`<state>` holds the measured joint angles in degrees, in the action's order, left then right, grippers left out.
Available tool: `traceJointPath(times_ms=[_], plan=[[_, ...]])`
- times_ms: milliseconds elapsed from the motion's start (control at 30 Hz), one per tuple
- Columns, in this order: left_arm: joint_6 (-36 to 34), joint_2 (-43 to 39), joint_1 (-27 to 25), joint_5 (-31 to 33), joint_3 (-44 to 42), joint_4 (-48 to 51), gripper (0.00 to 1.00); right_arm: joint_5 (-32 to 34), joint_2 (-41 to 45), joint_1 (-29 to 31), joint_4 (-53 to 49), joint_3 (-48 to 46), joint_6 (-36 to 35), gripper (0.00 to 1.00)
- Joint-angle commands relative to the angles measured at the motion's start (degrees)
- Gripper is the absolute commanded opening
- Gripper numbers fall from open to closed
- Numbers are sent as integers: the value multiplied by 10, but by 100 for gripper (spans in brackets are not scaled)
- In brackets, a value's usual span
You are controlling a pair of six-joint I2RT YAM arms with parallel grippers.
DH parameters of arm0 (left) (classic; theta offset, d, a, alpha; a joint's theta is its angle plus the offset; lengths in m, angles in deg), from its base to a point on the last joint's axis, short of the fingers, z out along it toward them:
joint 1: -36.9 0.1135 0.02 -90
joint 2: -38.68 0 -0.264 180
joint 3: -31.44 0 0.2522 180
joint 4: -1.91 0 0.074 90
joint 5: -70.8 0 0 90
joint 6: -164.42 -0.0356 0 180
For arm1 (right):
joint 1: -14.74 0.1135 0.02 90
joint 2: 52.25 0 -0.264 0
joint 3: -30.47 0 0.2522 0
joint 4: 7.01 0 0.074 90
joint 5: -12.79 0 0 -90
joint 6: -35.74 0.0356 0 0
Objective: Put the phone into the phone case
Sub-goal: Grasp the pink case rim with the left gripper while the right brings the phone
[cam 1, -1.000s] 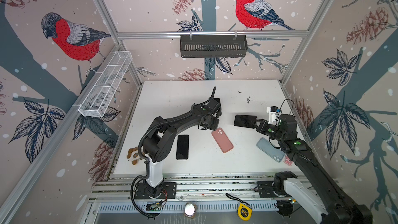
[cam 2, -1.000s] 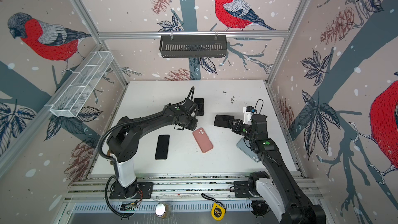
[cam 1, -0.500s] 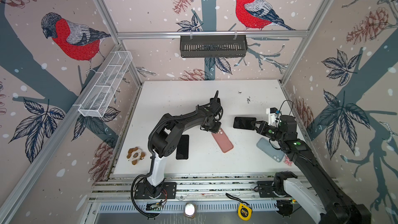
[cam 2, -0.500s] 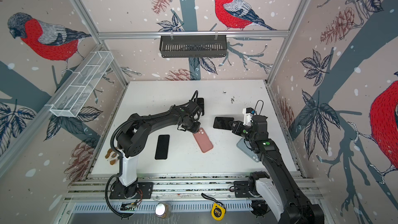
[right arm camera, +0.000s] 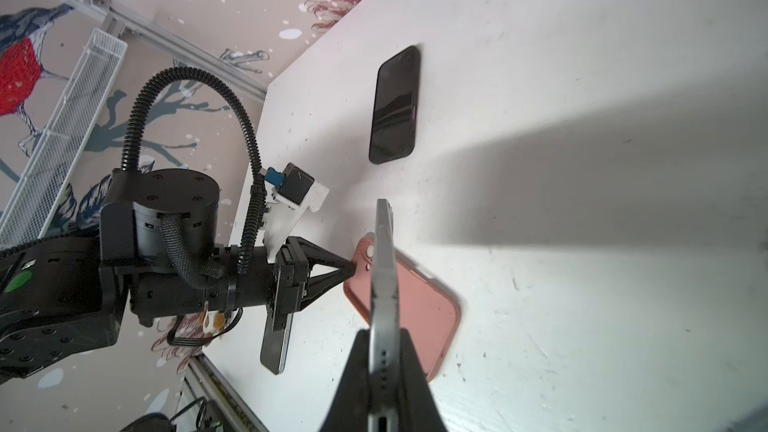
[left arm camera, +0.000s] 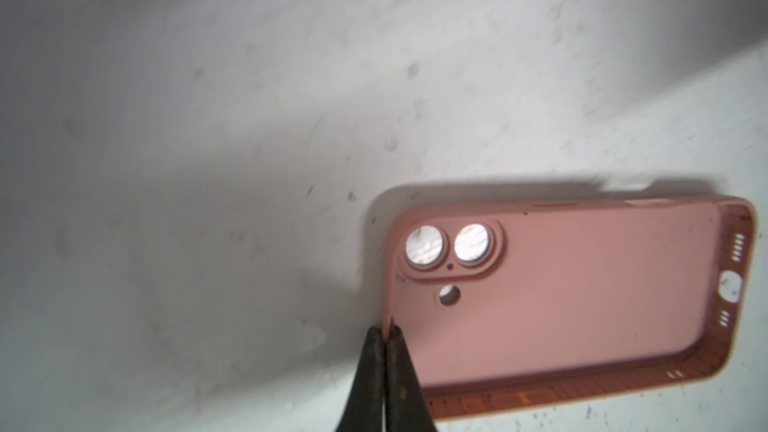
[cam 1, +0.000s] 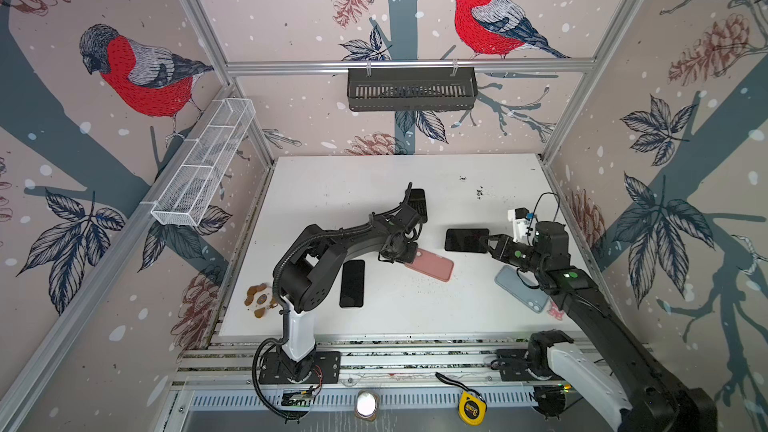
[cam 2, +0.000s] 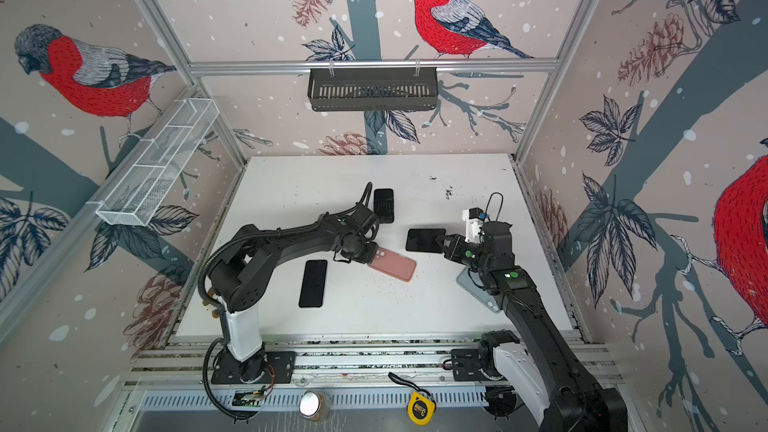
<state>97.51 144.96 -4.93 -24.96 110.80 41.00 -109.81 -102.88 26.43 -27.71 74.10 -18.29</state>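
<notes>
The pink phone case (cam 1: 432,265) lies flat near the middle of the desk (cam 1: 478,317), with its open side up. The left hand (cam 1: 409,256) is closed tight on the thin rim of the case, at the corner with the round camera holes; the left wrist view shows the two fingertips (left arm camera: 374,347) pinching that rim. The right hand (cam 1: 486,243) grips the phone (cam 1: 465,240) by one short end. The phone is between the case and the right edge of the desk, near the case but not touching it, with its dark face up. A black phone (cam 1: 352,283) lies flat toward the front left corner. Another black phone (cam 1: 417,203) lies farther back, partly behind the left arm. A light blue case (cam 1: 515,288) lies near the right edge, partly under the right arm.
</notes>
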Motion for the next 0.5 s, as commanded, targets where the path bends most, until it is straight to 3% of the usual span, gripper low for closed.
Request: traceJointPath(times_ms=[0, 167, 233, 467], plan=[[74, -49, -1, -5, -59, -34, 1, 1, -15, 54, 58, 5, 24, 3], [142, -127, -13, -45, -159, -86, 4, 24, -51, 137, 103, 6, 59, 3], [173, -157, -20, -55, -189, -105, 16, 27, -61, 153, 113, 6, 69, 3], [211, -258, -19, -51, -243, -142, 41, 13, -86, 162, 113, 3, 90, 3]])
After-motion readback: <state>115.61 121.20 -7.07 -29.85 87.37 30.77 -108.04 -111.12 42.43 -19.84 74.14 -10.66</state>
